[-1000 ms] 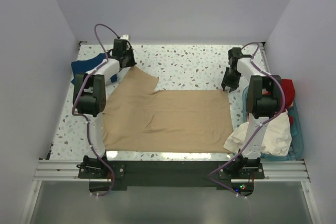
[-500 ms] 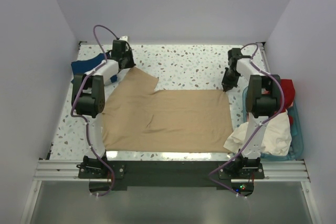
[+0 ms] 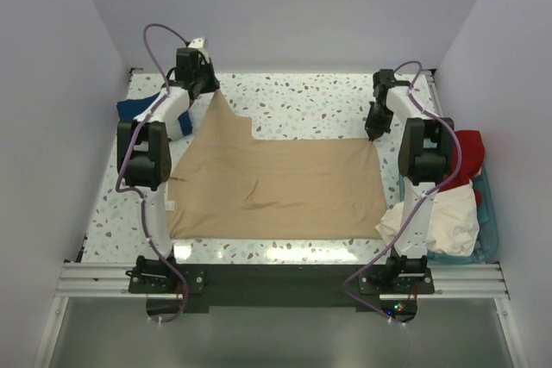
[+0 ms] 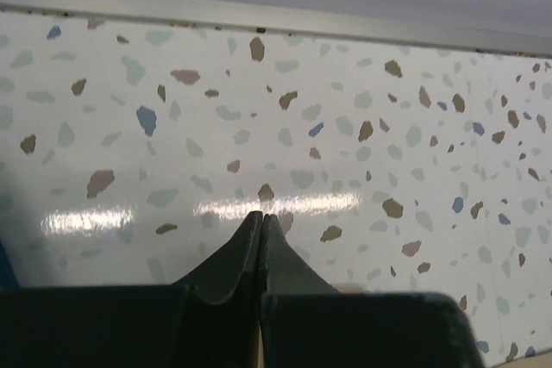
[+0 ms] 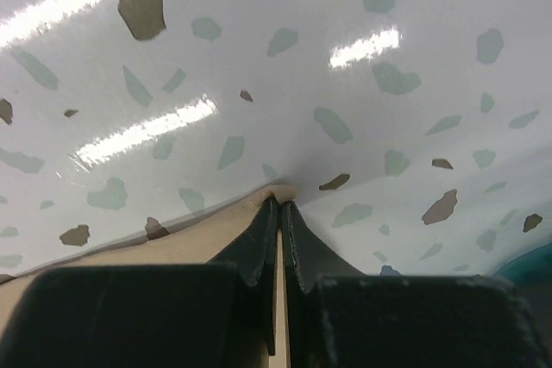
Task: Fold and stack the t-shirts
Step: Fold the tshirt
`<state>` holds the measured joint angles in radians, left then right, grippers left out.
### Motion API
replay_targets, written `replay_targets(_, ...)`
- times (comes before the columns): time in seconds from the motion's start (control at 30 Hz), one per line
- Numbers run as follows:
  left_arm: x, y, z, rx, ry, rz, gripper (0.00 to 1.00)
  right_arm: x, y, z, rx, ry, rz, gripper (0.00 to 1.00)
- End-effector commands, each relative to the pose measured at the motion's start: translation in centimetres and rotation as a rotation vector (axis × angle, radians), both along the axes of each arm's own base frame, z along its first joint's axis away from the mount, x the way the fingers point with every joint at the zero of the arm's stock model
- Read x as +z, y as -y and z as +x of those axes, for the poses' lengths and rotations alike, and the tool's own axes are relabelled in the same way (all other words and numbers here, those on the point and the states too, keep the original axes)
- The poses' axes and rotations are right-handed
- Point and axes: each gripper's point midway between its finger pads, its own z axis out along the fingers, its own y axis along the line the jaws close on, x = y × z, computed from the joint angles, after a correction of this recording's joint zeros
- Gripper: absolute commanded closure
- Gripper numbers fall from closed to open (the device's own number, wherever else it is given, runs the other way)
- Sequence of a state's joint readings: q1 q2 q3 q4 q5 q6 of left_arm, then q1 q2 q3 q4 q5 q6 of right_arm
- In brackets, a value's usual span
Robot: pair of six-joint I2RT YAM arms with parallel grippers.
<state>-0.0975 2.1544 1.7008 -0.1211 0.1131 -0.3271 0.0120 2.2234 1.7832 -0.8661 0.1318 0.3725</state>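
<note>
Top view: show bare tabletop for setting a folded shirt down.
Free: speckled tabletop strip beyond the tan cloth t-shirt, between left gripper and right gripper. Crowded: right edge, teal plastic basket of shirts; far-left corner, navy blue shirt.

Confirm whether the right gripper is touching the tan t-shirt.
Touching. The right wrist view shows the right gripper closed on the edge of the tan t-shirt, cloth pinched between its fingertips.
</note>
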Motion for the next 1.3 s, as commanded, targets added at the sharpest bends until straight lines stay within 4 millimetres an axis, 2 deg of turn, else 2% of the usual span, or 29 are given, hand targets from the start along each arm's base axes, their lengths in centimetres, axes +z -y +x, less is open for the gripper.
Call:
replay_targets(0.0, 3.7, 0.0, 3.0, -0.042, 0.113, -0.005, 1.00, 1.3, 1.0, 1.5, 0.001, 0.022, -0.040, 1.00)
replay_targets(0.23, 7.2, 0.0, 5.9, -0.071, 0.204, -0.030, 1.00, 2.8, 0.6, 3.9, -0.007, 0.068, -0.013, 1.00)
replay_targets(0.27, 7.8, 0.2, 6.2, -0.081, 0.221, -0.035, 1.00, 3.5, 0.5, 4.5, -0.006, 0.089, -0.011, 1.00)
replay_targets(0.43, 8.2, 1.4, 5.3, -0.169, 0.229, -0.045, 1.00, 4.9, 0.5, 4.8, -0.008, 0.109, -0.009, 1.00)
replay_targets(0.47, 8.3, 1.6, 4.3, -0.187, 0.230, -0.050, 1.00, 4.8, 0.5, 4.5, -0.010, 0.107, -0.006, 1.00)
replay_targets(0.53, 8.6, 1.7, 3.0, -0.204, 0.237, -0.048, 1.00, 6.0, 0.5, 4.2, -0.008, 0.126, -0.004, 1.00)
replay_targets(0.57, 8.7, 1.8, 1.4, -0.219, 0.238, -0.052, 1.00, 5.6, 0.4, 3.7, -0.002, 0.117, -0.002, 1.00)
replay_targets(0.6, 8.7, 1.9, 0.6, -0.226, 0.232, -0.056, 1.00, 6.6, 0.2, 3.4, 0.003, 0.136, 0.001, 1.00)
replay_targets(0.63, 8.9, 2.0, -0.3, -0.237, 0.233, -0.062, 1.00, 6.8, 0.2, 3.1, 0.005, 0.138, 0.007, 1.00)
replay_targets(0.67, 9.4, 2.2, -1.8, -0.252, 0.249, -0.069, 1.00, 6.3, 0.1, 2.2, 0.011, 0.121, 0.009, 1.00)
replay_targets(0.83, 9.3, 1.8, -7.5, -0.253, 0.217, -0.063, 1.00, 7.2, -0.4, -0.5, 0.022, 0.118, 0.030, 1.00)
replay_targets(0.93, 9.1, 1.7, -9.8, -0.255, 0.197, -0.067, 1.00, 7.0, -0.5, -1.7, 0.027, 0.106, 0.036, 1.00)
replay_targets(1.03, 8.5, 1.2, -13.2, -0.240, 0.168, -0.062, 1.00, 7.0, -0.4, -2.8, 0.031, 0.095, 0.033, 1.00)
replay_targets(1.07, 7.7, 0.9, -14.2, -0.227, 0.129, -0.054, 1.00, 7.2, -0.4, -3.2, 0.032, 0.093, 0.032, 1.00)
replay_targets(1.27, 6.2, -0.2, -19.7, -0.186, 0.064, -0.036, 1.00, 7.5, 0.0, -5.1, 0.026, 0.080, 0.013, 1.00)
